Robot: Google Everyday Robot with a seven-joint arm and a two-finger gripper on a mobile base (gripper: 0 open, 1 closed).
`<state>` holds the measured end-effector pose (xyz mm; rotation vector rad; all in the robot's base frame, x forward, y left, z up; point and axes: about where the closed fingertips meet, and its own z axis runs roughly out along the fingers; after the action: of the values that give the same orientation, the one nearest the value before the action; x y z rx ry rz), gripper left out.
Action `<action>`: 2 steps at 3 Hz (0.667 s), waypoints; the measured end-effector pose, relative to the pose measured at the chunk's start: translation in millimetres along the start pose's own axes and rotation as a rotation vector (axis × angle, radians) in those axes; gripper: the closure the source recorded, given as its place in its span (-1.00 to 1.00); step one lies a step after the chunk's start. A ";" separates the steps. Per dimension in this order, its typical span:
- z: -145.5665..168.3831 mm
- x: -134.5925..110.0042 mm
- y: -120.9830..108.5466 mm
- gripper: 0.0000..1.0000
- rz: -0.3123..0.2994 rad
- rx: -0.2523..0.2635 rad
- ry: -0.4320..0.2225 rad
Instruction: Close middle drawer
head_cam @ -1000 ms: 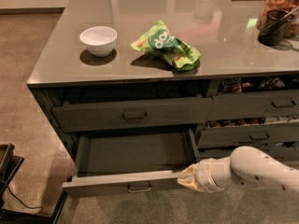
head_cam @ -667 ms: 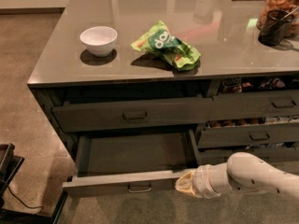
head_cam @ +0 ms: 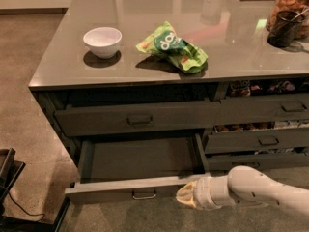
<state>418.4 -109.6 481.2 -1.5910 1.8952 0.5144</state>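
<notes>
The middle drawer (head_cam: 111, 191) stands pulled far out from the cabinet. Its low flat front carries a small metal pull (head_cam: 144, 195), and its inside (head_cam: 140, 158) is dark and bare. My gripper (head_cam: 186, 197), cream-coloured at the end of a white arm (head_cam: 256, 190), comes in from the right. It sits at the right end of the drawer front, at or just before its face.
Above is a wide drawer with a taller front (head_cam: 140, 119), slightly open. Narrower drawers with snack packets (head_cam: 260, 129) are at the right. On the counter (head_cam: 58, 71) are a white bowl (head_cam: 102, 41), a green bag (head_cam: 173, 47) and a jar (head_cam: 289, 13). A dark object (head_cam: 9, 178) stands on the floor at left.
My gripper has shifted slightly left and down along the right end of the drawer front. The drawer has not visibly moved.
</notes>
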 end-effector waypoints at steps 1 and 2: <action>28.5 7.6 -3.8 1.00 -0.013 0.018 -0.036; 59.8 13.8 -10.5 1.00 -0.028 0.044 -0.087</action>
<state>439.2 -83.8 428.6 -1.5395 1.8056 0.5183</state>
